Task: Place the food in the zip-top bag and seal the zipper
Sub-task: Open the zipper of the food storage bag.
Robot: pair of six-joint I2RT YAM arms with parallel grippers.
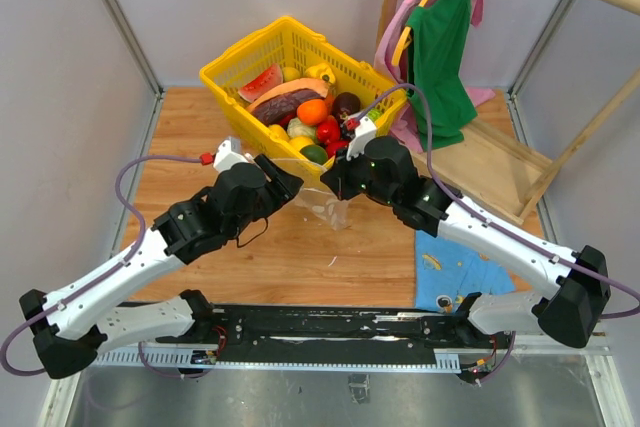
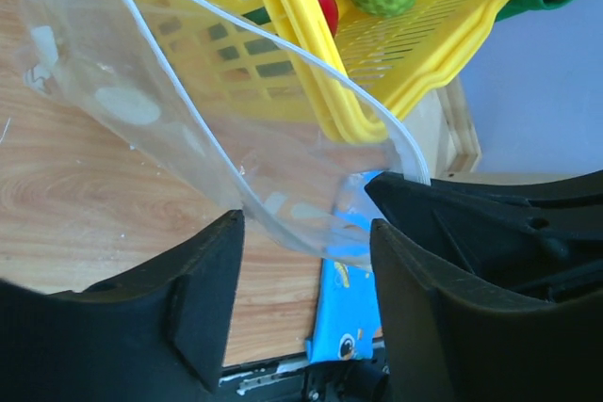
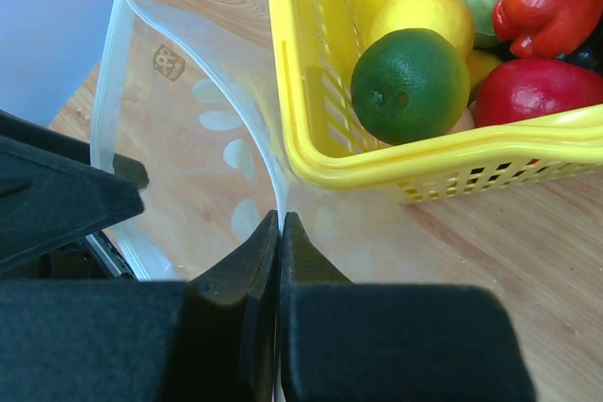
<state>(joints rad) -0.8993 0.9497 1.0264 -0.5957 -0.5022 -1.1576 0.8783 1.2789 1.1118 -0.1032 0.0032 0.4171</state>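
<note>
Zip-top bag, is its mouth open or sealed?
Open. The two strips of the zipper bow apart in the right wrist view, with the right hand pinching one strip.

Bright, even light everywhere, with soft shadows. The lime [image 3: 410, 85] in the basket [image 3: 301, 138] shines a little. Beside the basket, the bag [image 2: 170, 138] looks hazy.

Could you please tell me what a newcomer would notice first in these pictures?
The yellow mesh basket, heaped with glossy toy fruit and vegetables, stands far back on the wooden table. In front of it is a clear dotted zip-top bag: the right end effector is shut on its rim, the left end effector open around it.
</note>
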